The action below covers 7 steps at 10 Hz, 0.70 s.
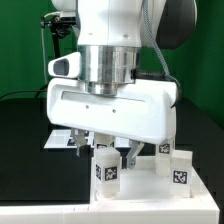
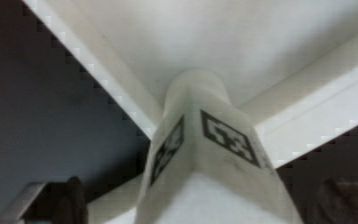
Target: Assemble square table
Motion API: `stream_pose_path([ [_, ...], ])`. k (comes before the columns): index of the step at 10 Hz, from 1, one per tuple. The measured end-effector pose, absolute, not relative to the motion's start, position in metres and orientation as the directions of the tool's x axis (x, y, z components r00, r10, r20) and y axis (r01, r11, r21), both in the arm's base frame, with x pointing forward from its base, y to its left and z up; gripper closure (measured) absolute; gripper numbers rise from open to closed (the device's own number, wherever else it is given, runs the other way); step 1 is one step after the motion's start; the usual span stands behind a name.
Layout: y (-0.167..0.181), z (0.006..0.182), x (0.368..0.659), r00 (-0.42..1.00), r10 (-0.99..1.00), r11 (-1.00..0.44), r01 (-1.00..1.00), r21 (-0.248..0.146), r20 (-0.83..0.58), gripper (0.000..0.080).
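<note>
From the exterior view you see the arm hanging low over the black table (image 1: 20, 130), its white wrist housing filling the middle of the picture. The gripper (image 1: 108, 152) sits just below that housing with its two dark fingers (image 1: 83, 143) spread apart, one either side of an upright white leg (image 1: 106, 166); they look open, with a gap showing between each finger and the leg, so nothing is clamped.

That leg stands on the white tabletop (image 1: 150, 185), which lies at the picture's five o'clock, and carries a black-and-white tag on its front face. Two more tagged legs stand upright on the same top at about four o'clock: one (image 1: 179, 169) nearer the camera, one (image 1: 164, 150) further back.

The wrist view looks straight down the leg (image 2: 208, 150), its tags angled on two faces and plainly visible, with the tabletop's raised rim (image 2: 105, 70) running behind it and a dark fingertip (image 2: 51, 200) showing clear of the leg.
</note>
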<state>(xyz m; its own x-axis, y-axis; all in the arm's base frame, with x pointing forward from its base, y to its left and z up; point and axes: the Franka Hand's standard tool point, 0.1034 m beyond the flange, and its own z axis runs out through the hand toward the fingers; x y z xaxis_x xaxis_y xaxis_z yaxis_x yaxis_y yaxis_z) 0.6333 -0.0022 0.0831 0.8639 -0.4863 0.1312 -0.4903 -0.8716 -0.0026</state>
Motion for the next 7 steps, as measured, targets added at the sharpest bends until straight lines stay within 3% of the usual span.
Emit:
stream_pose_path([
  [3, 0.001, 0.085, 0.6322, 0.981, -0.16, -0.985, -0.166, 0.047, 0.11, 0.0151],
  [7, -0.0013, 0.0879, 0.6341, 0.972, 0.218, -0.973, 0.21, 0.1, 0.084, 0.0151],
])
